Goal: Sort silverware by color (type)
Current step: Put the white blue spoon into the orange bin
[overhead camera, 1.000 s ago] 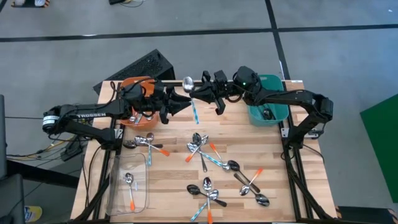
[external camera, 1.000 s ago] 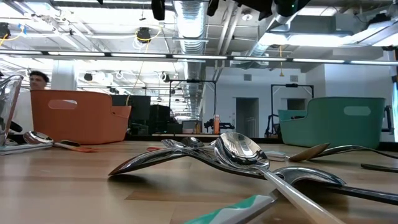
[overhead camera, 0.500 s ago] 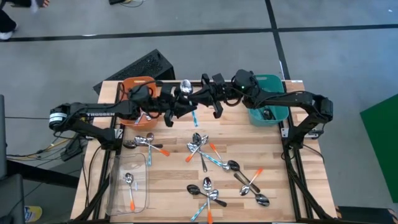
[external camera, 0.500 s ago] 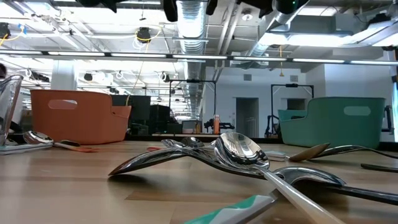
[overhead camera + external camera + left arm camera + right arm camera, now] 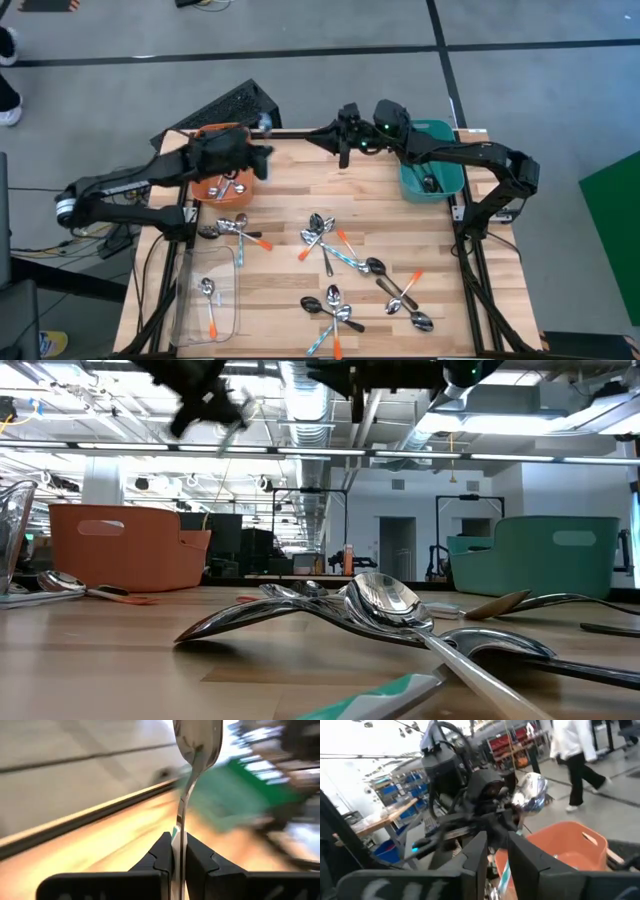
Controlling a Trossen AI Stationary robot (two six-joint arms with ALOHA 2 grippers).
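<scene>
Clearly the left gripper (image 5: 178,862) is clamped on a spoon (image 5: 196,750), its two dark fingers (image 5: 162,855) pressed together on the thin metal stem with a sliver of light-blue handle showing between them; the shiny bowl rises to the top centre of the left wrist view. From overhead, that gripper (image 5: 258,160) hangs at the upper left of the wooden table (image 5: 370,200), above the right side of the orange bin (image 5: 205,135), where a few spoons already lie. The right gripper (image 5: 340,140) sits at the upper centre of the overhead frame, just left of the teal bin (image 5: 440,185); in the right wrist view its fingers (image 5: 475,855) stand slightly apart with nothing between them, and the left arm with the spoon's bowl (image 5: 532,790) shows beyond them. Loose spoons (image 5: 330,245) lie scattered over the middle and lower part of the table: silver ones, orange-handled, light-blue-handled and dark ones. A clear tray (image 5: 185,310) at the lower left holds an orange-handled spoon (image 5: 209,300). In the level view a pile of silver spoons (image 5: 385,605) fills the foreground.
</scene>
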